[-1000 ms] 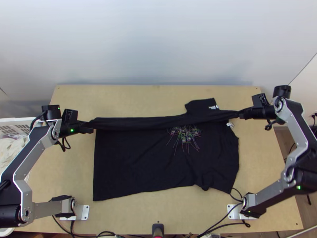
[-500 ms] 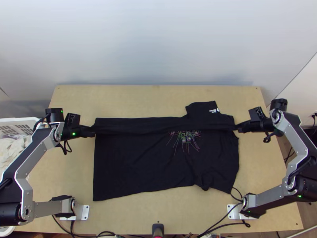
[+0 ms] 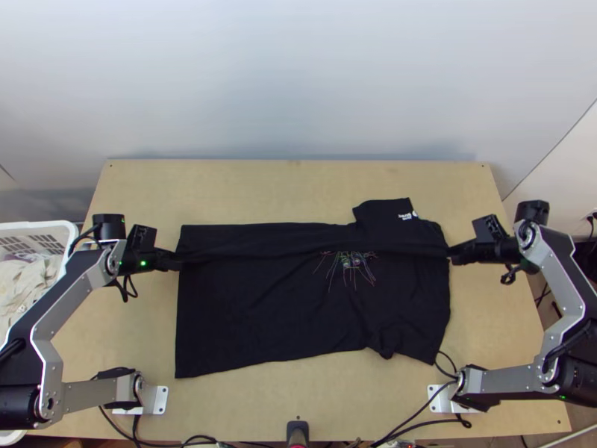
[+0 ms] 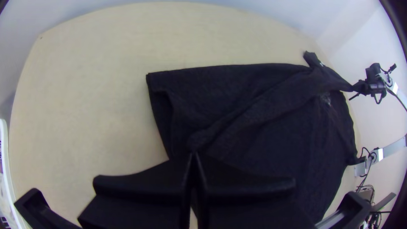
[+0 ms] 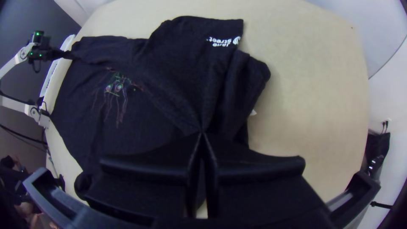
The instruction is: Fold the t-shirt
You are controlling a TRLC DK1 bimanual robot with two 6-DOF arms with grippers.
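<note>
The shirt (image 3: 298, 313) lies on the worktop (image 3: 298, 428), mostly spread, with a band of cloth drawn up along its length. Going by that, the first lengthwise fold looks under way, perhaps half made: the left pincer (image 3: 177, 260) is clamped on cloth at the shirt's hem end, the right pincer (image 3: 451, 256) on cloth at its collar end. Left to do, I'd judge: lay this fold flat, bring in the near side, then double the shirt crosswise.

The top view gives the band's full run, past the shirt's coloured print (image 3: 351, 261), and the sleeve (image 3: 380, 214) jutting from the shirt's far side. The left wrist view brings out a raised, curled layer at the shirt's hem; the right wrist view, a white tag (image 5: 253, 113) at the shirt's collar end.
</note>
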